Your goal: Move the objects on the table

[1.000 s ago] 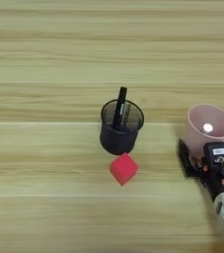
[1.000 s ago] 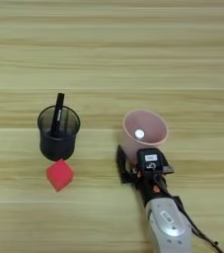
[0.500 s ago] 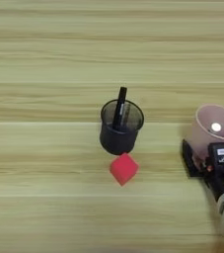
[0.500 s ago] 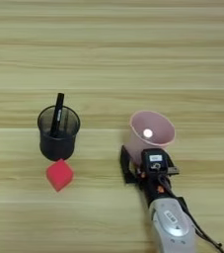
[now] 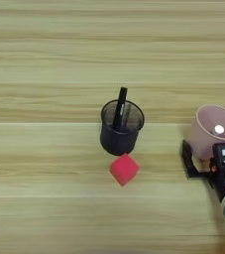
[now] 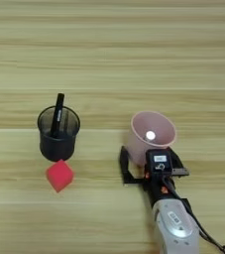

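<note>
Leftmost, I see the red cube [image 6: 59, 175] on the worktop [image 6: 112, 54], just in front of the mesh pen cup [image 6: 58, 133] holding a black pen [image 6: 57, 115]. Rightward, my jaws [image 6: 148, 166] stand spread about a pink cup [image 6: 151, 137], apparently touching it.

Two head-mounted views, side by side, both looking steeply down on the desk [image 6: 109, 49], which fills each. Shared: pen cup [image 6: 58, 133], red cube [image 6: 59, 175] and pink cup [image 6: 151, 136], left of and above the tool [image 6: 148, 163]. Right eye view reaches further right.
</note>
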Robot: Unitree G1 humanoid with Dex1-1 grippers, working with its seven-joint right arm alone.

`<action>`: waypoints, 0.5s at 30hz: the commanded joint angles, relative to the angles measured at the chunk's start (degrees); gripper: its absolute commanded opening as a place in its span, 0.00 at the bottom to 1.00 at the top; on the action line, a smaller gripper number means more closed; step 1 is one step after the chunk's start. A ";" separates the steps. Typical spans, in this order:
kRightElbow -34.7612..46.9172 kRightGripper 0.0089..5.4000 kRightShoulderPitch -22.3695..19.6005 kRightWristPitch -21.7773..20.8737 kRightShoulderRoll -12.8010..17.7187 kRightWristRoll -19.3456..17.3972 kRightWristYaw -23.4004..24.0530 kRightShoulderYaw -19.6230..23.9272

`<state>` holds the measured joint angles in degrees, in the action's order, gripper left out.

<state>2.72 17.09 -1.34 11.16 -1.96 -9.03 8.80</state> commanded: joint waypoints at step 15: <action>6.97 1.00 9.53 8.26 1.01 0.04 -2.43 -3.56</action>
<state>10.29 23.13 2.15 11.12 -2.77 -10.57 6.09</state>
